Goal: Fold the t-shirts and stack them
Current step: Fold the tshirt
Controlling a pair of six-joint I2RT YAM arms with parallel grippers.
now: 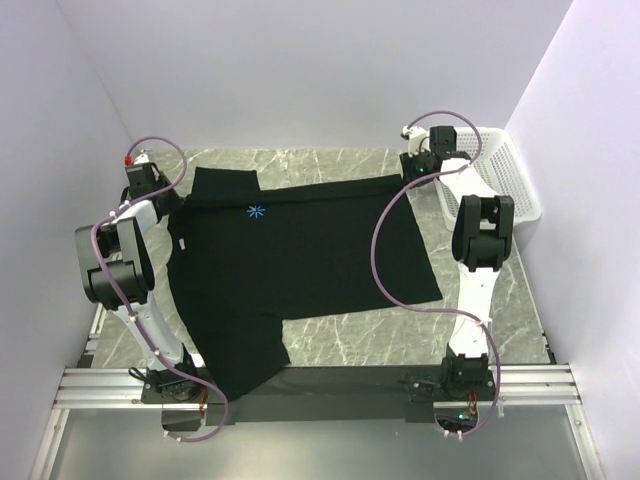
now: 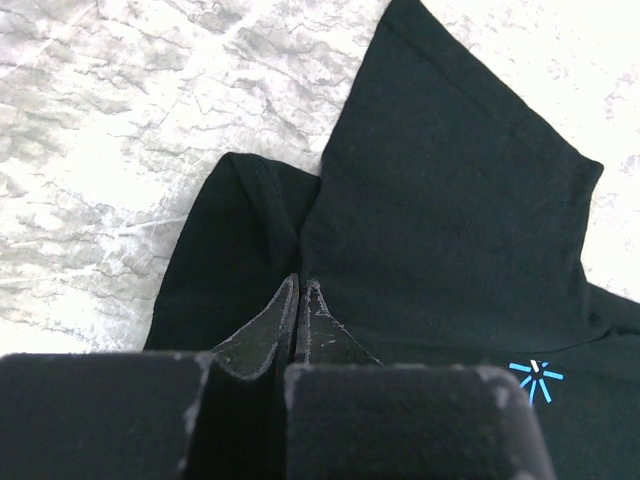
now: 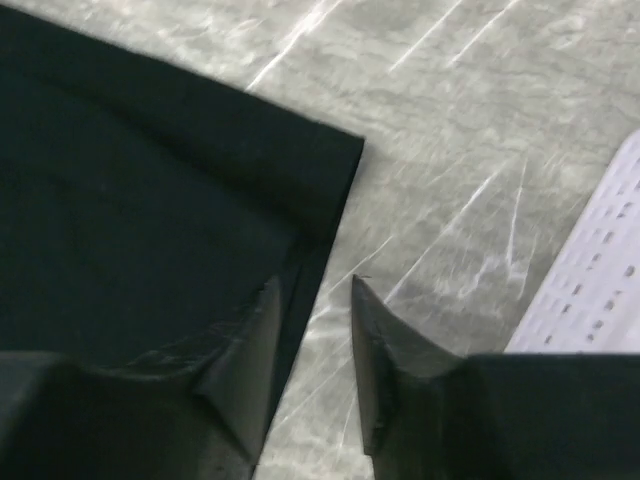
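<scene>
In the top view the left arm [image 1: 115,265] covers the left edge of the t-shirt [image 1: 300,260], and the near hem corner merges with the dark strip [image 1: 340,385] between the rails. Both grippers' fingers are hidden under their wrist housings there, and the right arm [image 1: 480,240] hides part of the white basket [image 1: 515,190]. From the left wrist, the left gripper [image 2: 299,285] meets at a fold, the pinched cloth out of sight, and the shirt is cut off right and bottom. From the right wrist, slightly blurred, one finger of the right gripper [image 3: 315,300] overlaps the shirt's edge. Contact is unclear.
</scene>
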